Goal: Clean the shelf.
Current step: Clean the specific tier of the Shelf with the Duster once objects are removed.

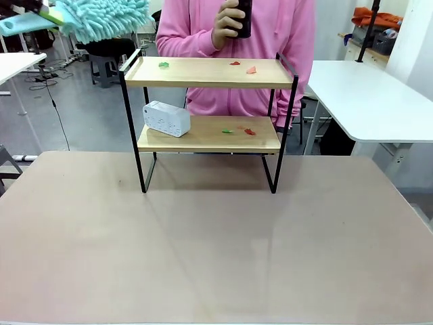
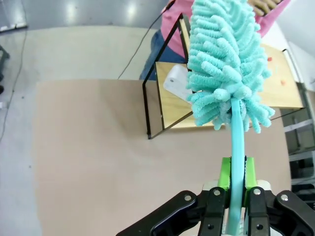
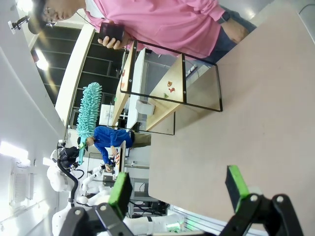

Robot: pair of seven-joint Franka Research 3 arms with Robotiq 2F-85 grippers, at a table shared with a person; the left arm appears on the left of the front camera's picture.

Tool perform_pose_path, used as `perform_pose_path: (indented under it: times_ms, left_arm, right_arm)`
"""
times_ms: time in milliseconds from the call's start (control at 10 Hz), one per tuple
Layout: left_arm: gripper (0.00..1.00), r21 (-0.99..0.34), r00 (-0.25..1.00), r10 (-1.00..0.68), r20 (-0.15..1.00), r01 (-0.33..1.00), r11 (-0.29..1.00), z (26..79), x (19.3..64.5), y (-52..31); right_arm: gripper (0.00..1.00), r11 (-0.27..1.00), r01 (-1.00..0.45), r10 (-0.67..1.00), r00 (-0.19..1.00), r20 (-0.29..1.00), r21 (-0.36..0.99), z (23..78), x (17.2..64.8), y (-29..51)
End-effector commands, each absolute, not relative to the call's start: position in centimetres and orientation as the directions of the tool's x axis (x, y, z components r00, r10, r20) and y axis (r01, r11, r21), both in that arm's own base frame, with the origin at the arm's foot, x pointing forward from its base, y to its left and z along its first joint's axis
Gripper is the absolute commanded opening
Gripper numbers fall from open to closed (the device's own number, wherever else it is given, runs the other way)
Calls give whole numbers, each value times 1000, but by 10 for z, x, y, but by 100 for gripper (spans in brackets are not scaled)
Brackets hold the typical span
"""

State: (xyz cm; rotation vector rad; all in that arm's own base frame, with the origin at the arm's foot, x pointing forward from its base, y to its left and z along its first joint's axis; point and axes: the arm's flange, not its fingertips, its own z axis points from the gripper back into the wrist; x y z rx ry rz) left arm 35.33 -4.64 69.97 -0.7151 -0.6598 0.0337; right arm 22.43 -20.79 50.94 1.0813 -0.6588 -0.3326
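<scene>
Two light wooden boards in a thin black metal frame: small two-tier shelf [image 1: 203, 72], upright at the far middle of the pale brown bench [image 1: 216, 257]. On the top board, little green and red scraps [image 1: 251, 69]. On the lower board, red and green bits [image 1: 249, 132], to the right of a white rectangular box [image 1: 166, 118] at its left end. Left tool [image 2: 237, 174] clenched on the thin handle of a fluffy teal chenille duster [image 2: 226, 64], raised high at the far left, above the level of the top board. Right tool [image 3: 178, 189] released, green pads wide apart, over the near bench. Beyond the shelf, a person in a pink top [image 1: 284, 27], one hand [image 1: 229, 24] around a dark object [image 1: 244, 17].
</scene>
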Motion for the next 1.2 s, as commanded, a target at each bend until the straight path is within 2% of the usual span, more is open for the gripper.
perform_pose_path:
  times_ms: [0, 700, 1100]
  left_arm:
    - [12, -585, 791, 246, 559, 166, 794, 696, 346, -63]
    - [12, -445, 795, 215, 567, 76, 892, 680, 349, -131]
    - [12, -457, 804, 195, 562, 106, 883, 672, 364, -159]
  right_arm:
    - [100, 447, -95, -551, 754, 357, 890, 511, 227, -207]
    - [100, 447, -95, -551, 754, 357, 890, 511, 227, -207]
    - [100, 447, -95, -551, 754, 357, 890, 511, 227, -207]
